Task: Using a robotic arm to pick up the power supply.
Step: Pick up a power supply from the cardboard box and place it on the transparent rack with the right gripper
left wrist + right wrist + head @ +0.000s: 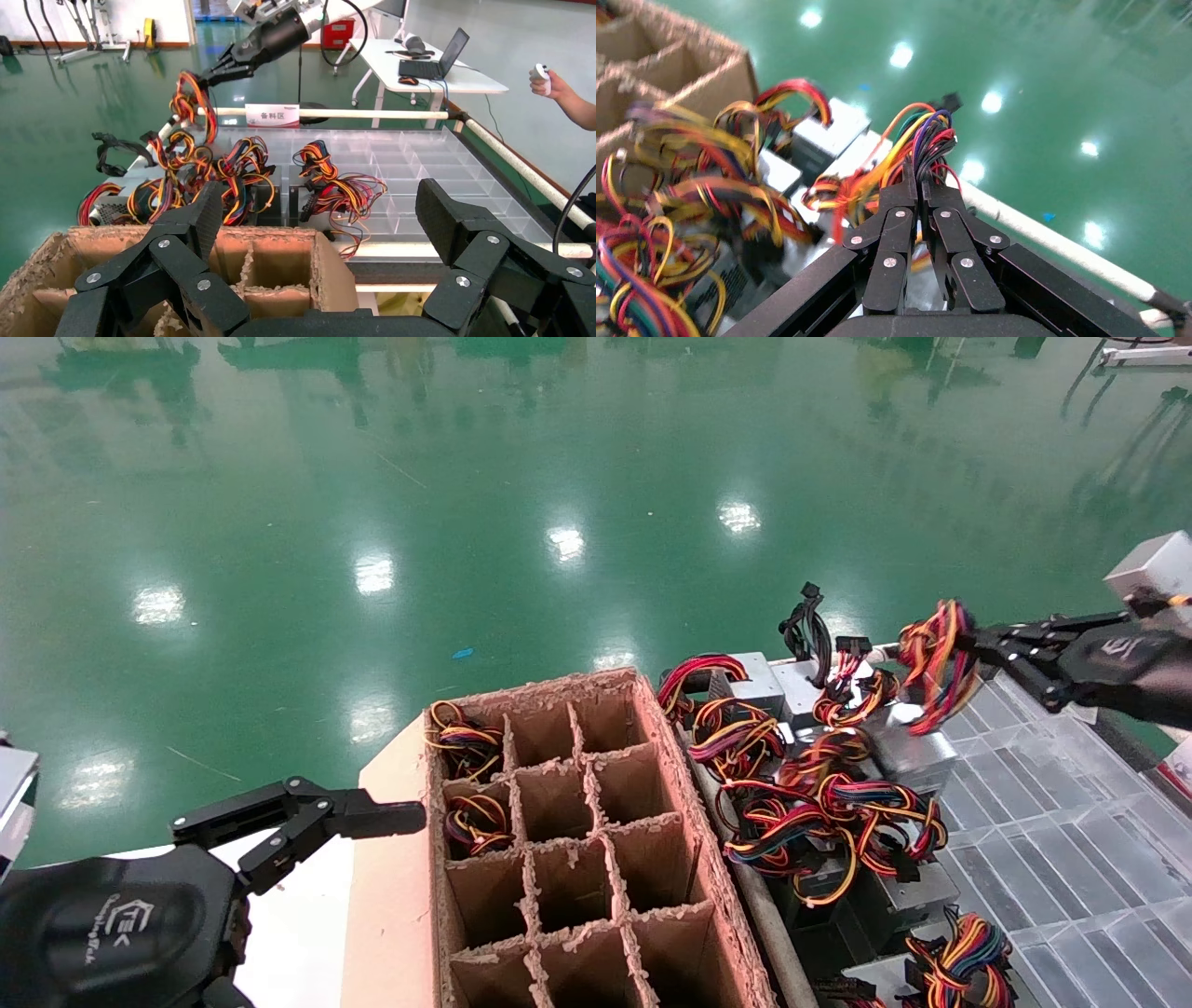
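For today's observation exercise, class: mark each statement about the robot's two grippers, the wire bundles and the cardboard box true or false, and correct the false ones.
1. The right gripper is shut on a wire bundle. True.
2. The left gripper is holding wires. False: it is open and empty, beside the divided cardboard box.
3. Every compartment of the box is filled. False: only two, in the left column, show wires; the rest look empty.
4. Several power supplies lie right of the box. True.
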Available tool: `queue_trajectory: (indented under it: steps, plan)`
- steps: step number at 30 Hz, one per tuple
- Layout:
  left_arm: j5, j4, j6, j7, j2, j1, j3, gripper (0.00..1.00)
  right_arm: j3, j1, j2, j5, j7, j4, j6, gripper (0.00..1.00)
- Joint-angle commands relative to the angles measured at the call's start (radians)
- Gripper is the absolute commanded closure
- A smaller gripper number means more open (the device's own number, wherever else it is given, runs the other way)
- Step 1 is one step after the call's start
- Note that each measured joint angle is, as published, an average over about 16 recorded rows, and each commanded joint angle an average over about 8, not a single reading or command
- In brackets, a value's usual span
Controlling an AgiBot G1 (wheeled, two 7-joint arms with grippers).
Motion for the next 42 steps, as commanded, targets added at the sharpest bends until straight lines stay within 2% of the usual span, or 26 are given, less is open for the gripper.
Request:
queue_trajectory:
  steps: [1,27,39,40,42]
  plan:
    - [0.0,0.0,0.0,0.0,0.0,0.0,0.0,0.0,0.015,-0.009,0.01,0.021,-0.001,0.002,0.0,1.0]
    - [0.0,0.0,0.0,0.0,0.0,0.0,0.0,0.0,0.071,-0.115,0.079,0.098,0.0,0.02,-0.053,1.0]
    - [0.0,0.0,0.0,0.0,0.0,0.0,0.0,0.0,0.07,-0.145,0.038,0.096,0.008,0.025,0.009,1.0]
    - [0.0,0.0,0.0,0.0,0.0,0.0,0.0,0.0,0.07,-0.148,0.034,0.096,0.009,0.025,0.016,0.99]
    - [0.0,0.0,0.0,0.0,0.0,0.0,0.0,0.0,0.07,-0.154,0.027,0.096,0.01,0.025,0.027,0.88]
